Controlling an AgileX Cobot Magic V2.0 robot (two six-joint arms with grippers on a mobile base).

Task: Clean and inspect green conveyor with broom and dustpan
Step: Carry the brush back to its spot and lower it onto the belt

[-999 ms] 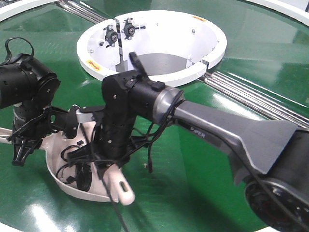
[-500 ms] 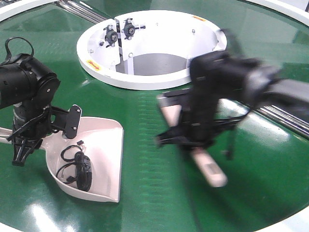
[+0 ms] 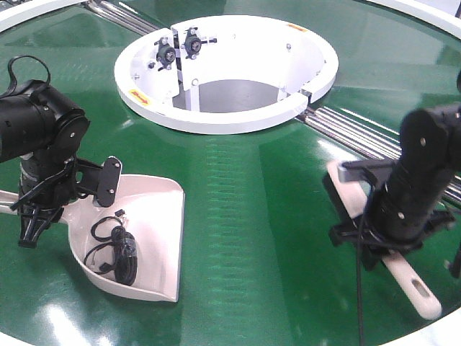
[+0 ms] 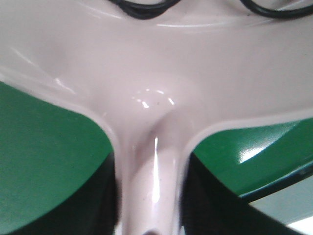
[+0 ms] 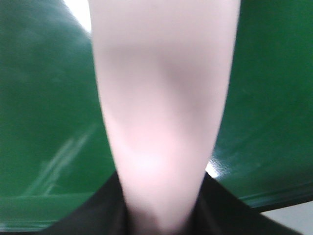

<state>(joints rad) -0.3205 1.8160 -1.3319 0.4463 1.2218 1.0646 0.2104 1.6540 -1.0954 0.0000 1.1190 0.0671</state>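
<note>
Both closed: left end effector [image 4: 149, 205] on the dustpan [image 3: 155, 209], right end effector [image 5: 161, 210] on the broom [image 3: 418, 292] — one tilt and that cable [image 3: 119, 252] could spill.

On conveyor [image 3: 245, 231]: dustpan [image 3: 155, 205] left, cable [image 3: 119, 252] inside; broom [image 3: 418, 288] right; hub [image 3: 230, 119] behind.

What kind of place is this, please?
Probably a factory or robot test cell: a large green conveyor with a white ring hub and silver rails, plus a robot-held broom and dustpan.
</note>
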